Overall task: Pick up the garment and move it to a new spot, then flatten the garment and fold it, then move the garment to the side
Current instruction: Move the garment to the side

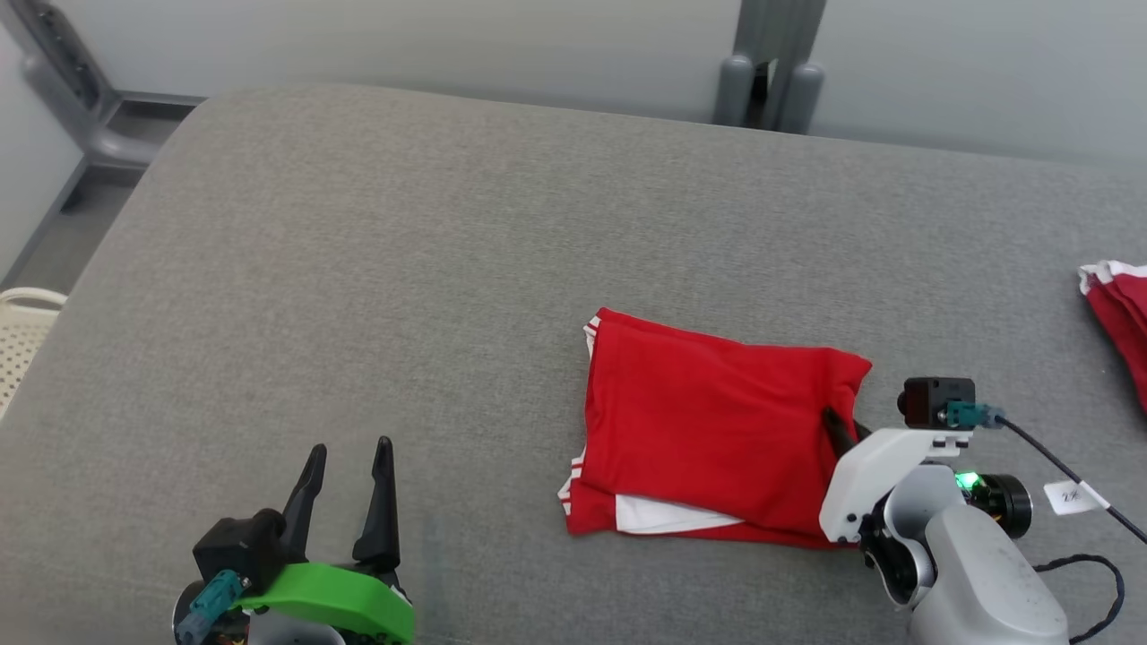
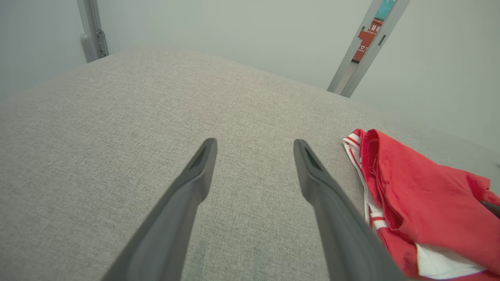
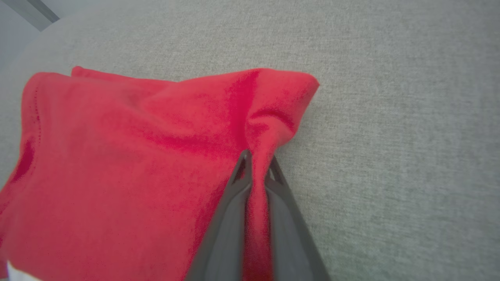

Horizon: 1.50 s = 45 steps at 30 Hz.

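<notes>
A folded red garment [image 1: 708, 430] with white trim lies on the grey table [image 1: 448, 269], right of centre near the front. My right gripper [image 3: 257, 162] is shut on a pinch of the garment's [image 3: 117, 156] right edge, and the cloth puckers up between the two fingers. In the head view the right gripper [image 1: 838, 425] meets that edge, its fingers mostly hidden by the white wrist. My left gripper [image 1: 349, 461] rests at the lower left, open and holding nothing, well apart from the cloth. The left wrist view shows the left gripper [image 2: 254, 150] over bare table with the garment [image 2: 422, 199] off to its right.
A second red and white cloth [image 1: 1120, 313] lies at the table's right edge. A pale perforated basket [image 1: 22, 336] stands beyond the left edge. Grey posts [image 1: 771, 85] stand behind the table's far edge. A black cable with a white tag [image 1: 1071, 495] trails from the right wrist.
</notes>
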Motion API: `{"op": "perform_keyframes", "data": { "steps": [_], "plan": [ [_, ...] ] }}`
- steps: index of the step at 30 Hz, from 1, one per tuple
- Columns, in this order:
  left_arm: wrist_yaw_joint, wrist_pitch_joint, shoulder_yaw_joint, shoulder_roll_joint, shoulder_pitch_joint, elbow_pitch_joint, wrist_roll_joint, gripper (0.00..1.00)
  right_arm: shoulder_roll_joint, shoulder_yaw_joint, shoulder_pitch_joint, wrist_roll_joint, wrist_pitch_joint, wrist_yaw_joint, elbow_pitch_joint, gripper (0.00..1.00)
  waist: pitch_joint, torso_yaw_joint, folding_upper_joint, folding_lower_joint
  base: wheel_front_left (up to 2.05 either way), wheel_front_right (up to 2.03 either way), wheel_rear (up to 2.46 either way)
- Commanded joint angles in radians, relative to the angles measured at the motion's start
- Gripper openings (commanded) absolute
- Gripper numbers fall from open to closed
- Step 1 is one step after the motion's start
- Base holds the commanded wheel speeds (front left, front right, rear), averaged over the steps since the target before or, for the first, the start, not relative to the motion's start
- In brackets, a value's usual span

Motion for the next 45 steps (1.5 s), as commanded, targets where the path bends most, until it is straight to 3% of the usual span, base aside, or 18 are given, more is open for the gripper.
{"op": "perform_keyframes", "data": {
  "steps": [1, 13, 21, 26, 34, 42, 45],
  "plan": [
    [0.002, -0.004, 0.003, 0.006, -0.009, -0.005, 0.014, 1.00, -0.008, -0.001, -0.020, -0.014, -0.004, -0.002, -0.015, 0.00, 0.001, -0.078, 0.0000, 0.0000, 0.00, 0.00, 0.00],
    [0.005, -0.001, 0.008, 0.022, -0.057, -0.037, 0.024, 1.00, -0.053, -0.061, -0.018, -0.113, 0.090, -0.002, -0.262, 0.00, 0.064, -0.409, 0.0000, 0.0000, 0.00, 0.00, 0.00],
    [0.001, 0.020, -0.005, 0.036, -0.109, -0.045, 0.035, 1.00, -0.064, -0.070, -0.027, -0.097, 0.137, -0.002, -0.362, 0.00, 0.119, -0.524, 0.0000, 0.0000, 0.00, 0.00, 0.00],
    [-0.002, 0.024, -0.010, 0.040, -0.125, -0.043, 0.036, 1.00, -0.071, -0.075, -0.045, -0.097, 0.142, -0.002, -0.370, 0.00, 0.131, -0.522, 0.0000, 0.0000, 0.00, 0.00, 0.00],
    [0.006, 0.021, -0.008, 0.040, -0.123, -0.038, 0.025, 1.00, -0.094, -0.082, -0.111, -0.101, 0.134, -0.002, -0.350, 0.00, 0.130, -0.455, 0.0000, 0.0000, 0.00, 0.00, 0.00],
    [0.001, 0.014, -0.013, 0.025, -0.131, -0.031, 0.022, 1.00, -0.189, -0.050, -0.253, -0.121, 0.172, -0.002, -0.292, 0.00, 0.134, -0.362, 0.0000, 0.0000, 0.00, 0.00, 0.00],
    [-0.001, 0.012, -0.018, 0.020, -0.137, -0.034, 0.025, 1.00, -0.252, -0.039, -0.300, -0.124, 0.197, -0.002, -0.263, 0.00, 0.143, -0.323, 0.0000, 0.0000, 0.00, 0.00, 0.00]
  ]
}}
